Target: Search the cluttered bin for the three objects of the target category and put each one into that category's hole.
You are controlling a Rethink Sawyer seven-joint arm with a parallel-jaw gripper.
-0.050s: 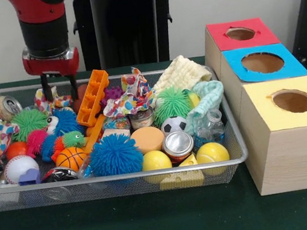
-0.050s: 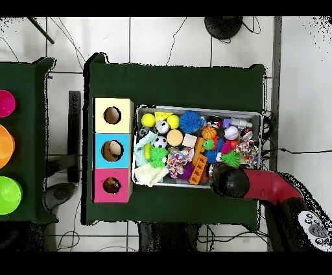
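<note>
My gripper (image 1: 60, 88) hangs over the back left corner of the wire mesh bin (image 1: 233, 138), its two black fingers (image 1: 46, 88) spread apart with nothing between them, tips just above a dotted cloth (image 1: 44, 100). Seen from above, the arm's red and black wrist (image 2: 230, 180) covers the gripper at the bin (image 2: 262, 117) edge. The bin holds yellow balls (image 1: 155, 160), a soccer ball (image 1: 173, 124), a basketball (image 1: 71, 158), a baseball (image 1: 20, 167), spiky balls (image 1: 115, 155), cans (image 1: 178, 144) and cloths. Beside it stand three boxes with holes: red (image 1: 241, 33), blue (image 1: 262, 63), yellow (image 1: 293, 101).
An orange plastic rack (image 1: 92, 97) leans up in the middle of the bin, just right of my gripper in the front view. A cream knitted cloth (image 1: 181, 74) drapes over the back rim. Coloured bowls (image 2: 8, 194) sit on a second table in the overhead view.
</note>
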